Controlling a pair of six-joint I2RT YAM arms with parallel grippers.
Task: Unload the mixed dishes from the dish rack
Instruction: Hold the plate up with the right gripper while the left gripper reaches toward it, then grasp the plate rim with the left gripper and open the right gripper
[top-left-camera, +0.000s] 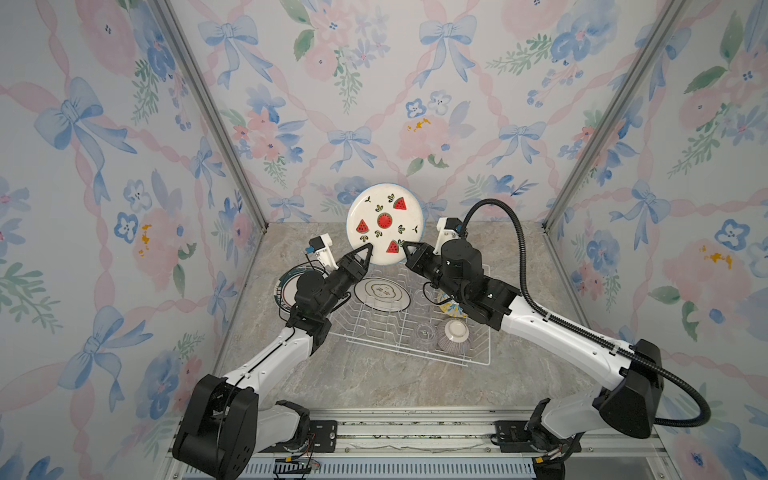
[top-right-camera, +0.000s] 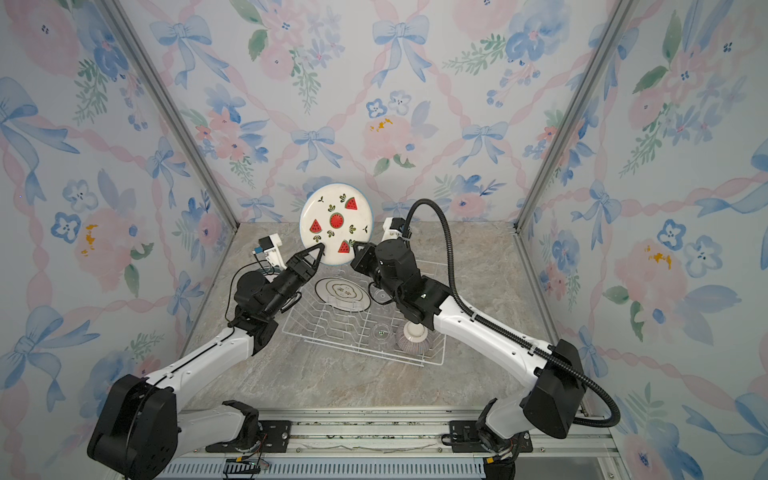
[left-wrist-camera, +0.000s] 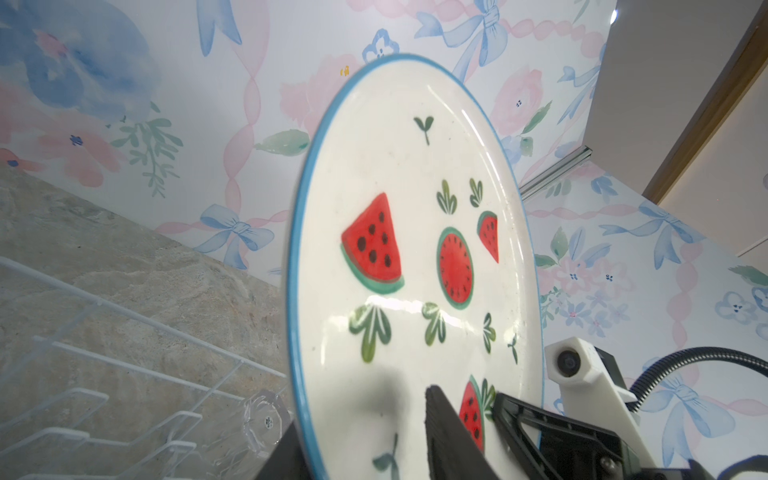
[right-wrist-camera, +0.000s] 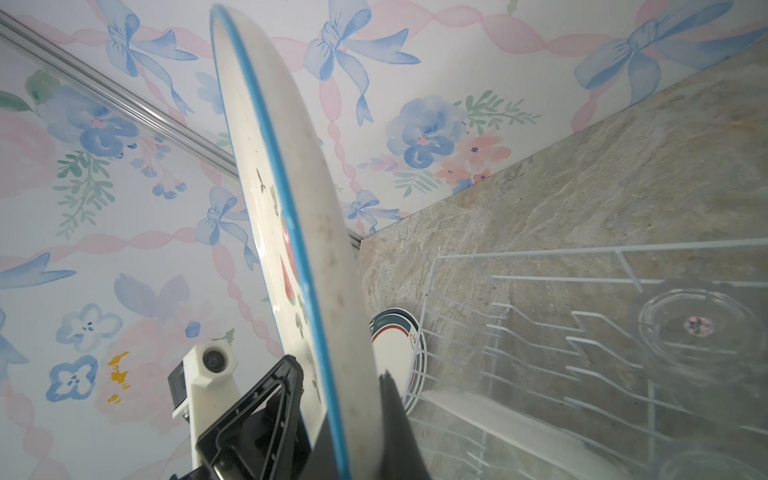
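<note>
We see a marbled grey-beige stone tabletop (top-left-camera: 374, 386) inside a booth: back and side walls covered in floral wallpaper (top-left-camera: 374, 104) with blue bows, pink ribbons, joined by aluminium corner posts (top-left-camera: 208, 108). An aluminium rail (top-left-camera: 415, 436) runs along the near edge, both arm bases bolted on it.

The watermelon plate (top-left-camera: 384, 224), white with a blue rim, is held upright in the air above the far edge of the dish rack (top-left-camera: 478, 361), face toward the camera in both top views. The right gripper (top-left-camera: 409, 246) is clamped on its lower right rim; in the right wrist view its fingers sit on either side of the plate's edge (right-wrist-camera: 291, 208). The left gripper (top-left-camera: 368, 251) is at the lower left rim, jaws straddling the rim with one finger (left-wrist-camera: 444, 432) over the plate's face; we cannot tell if they are actually pinching it.

The white wire rack sits mid-table, angled. Inside: a white plate with a grey flower outline (top-left-camera: 382, 294) leaning at the far end, a clear glass (top-left-camera: 424, 333) and an upturned grey-striped bowl (top-left-camera: 453, 336) at the near right corner, and a yellow-blue floral bowl (top-left-camera: 448, 306) mostly hidden under the right arm. A dark-banded plate (top-left-camera: 284, 291) lies flat on the table just left of the rack, partly under the left arm.
</note>
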